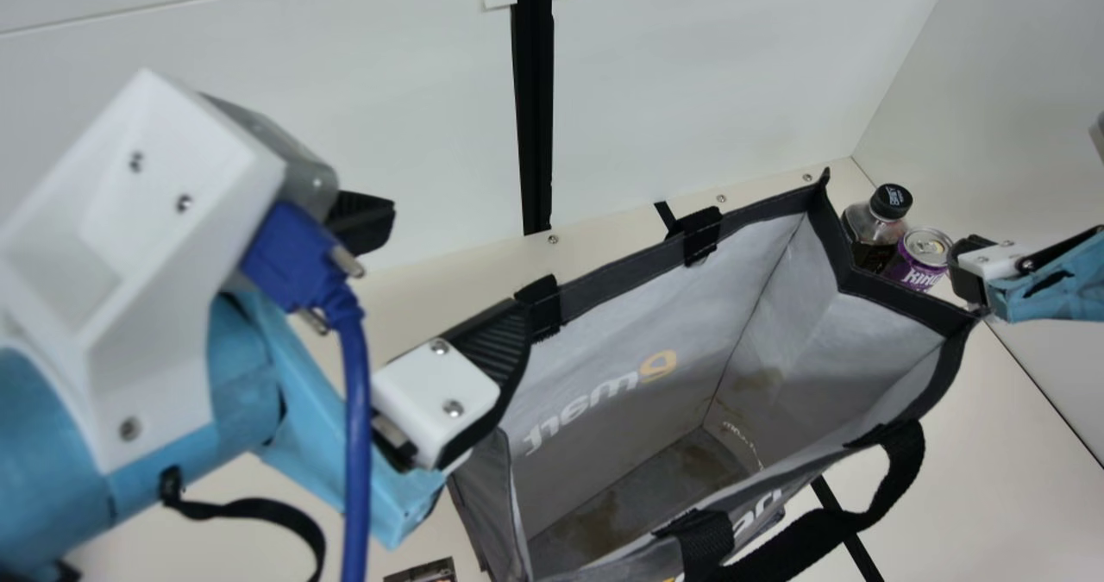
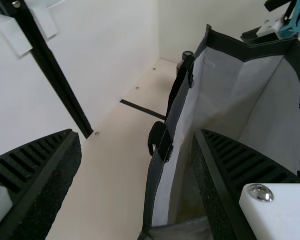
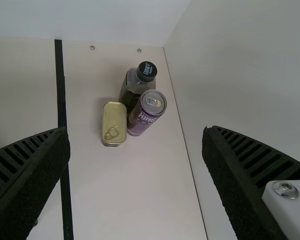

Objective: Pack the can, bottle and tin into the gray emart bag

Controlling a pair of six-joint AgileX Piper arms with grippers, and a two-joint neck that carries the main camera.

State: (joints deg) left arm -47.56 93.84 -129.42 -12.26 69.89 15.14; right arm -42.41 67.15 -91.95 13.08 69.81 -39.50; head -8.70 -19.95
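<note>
The gray emart bag (image 1: 621,375) stands with its mouth spread and its floor visible. At its left rim, my left gripper (image 1: 457,259) is open; in the left wrist view the bag's rim (image 2: 162,165) runs between the parted fingers of my left gripper (image 2: 137,137), not clamped. Beyond the bag's right end is part of my right gripper (image 1: 970,263), beside the purple can (image 1: 925,250) and the dark bottle (image 1: 875,224). From above, my right gripper (image 3: 137,132) is open over the bottle (image 3: 137,82), can (image 3: 147,112) and gold tin (image 3: 114,122), which stand close together.
White walls (image 1: 707,73) rise behind and at the right of the cream table (image 1: 414,280). The bag's black handle (image 1: 828,530) loops out at the front. A dark printed item (image 1: 423,572) lies at the main view's bottom edge.
</note>
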